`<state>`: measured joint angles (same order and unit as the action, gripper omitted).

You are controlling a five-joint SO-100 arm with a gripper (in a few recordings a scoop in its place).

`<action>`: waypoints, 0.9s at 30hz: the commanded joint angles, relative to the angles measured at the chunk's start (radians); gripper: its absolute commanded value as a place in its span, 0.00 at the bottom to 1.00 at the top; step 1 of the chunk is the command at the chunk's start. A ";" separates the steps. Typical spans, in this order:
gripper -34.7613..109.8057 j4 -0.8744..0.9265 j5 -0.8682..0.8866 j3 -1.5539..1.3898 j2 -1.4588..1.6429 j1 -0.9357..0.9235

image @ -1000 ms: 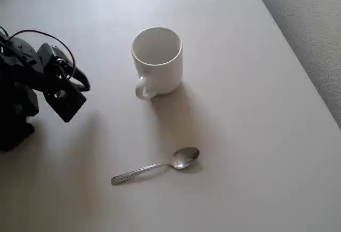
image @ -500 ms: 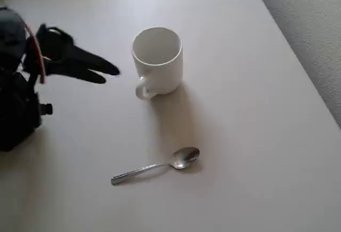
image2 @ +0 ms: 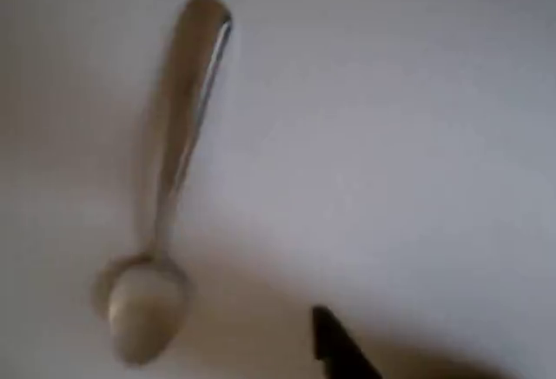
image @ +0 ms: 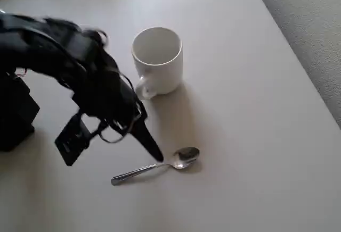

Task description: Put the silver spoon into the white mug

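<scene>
Silver spoon (image: pixel 160 165) lying flat toward the tabletop's (image: pixel 256 136) near edge, well apart from white mug (image: pixel 157 59). Gripper (image: pixel 152 149) poised above its neck, spread unreadable. Risks skidding the thin handle sideways if mistimed.

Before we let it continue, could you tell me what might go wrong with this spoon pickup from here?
1. The spoon lies flat on the smooth table; its thin handle may slip from the fingers or skid away.
2. The gripper comes in near the neck beside the bowl; a tip could nudge the spoon instead of straddling it.
3. The mug stands close to the arm; a lifting swing could knock it.
</scene>
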<state>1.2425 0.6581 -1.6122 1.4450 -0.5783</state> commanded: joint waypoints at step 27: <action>0.48 0.184 0.032 0.537 -0.442 -0.084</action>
<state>1.4097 0.6750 -1.1459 0.9940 -0.6581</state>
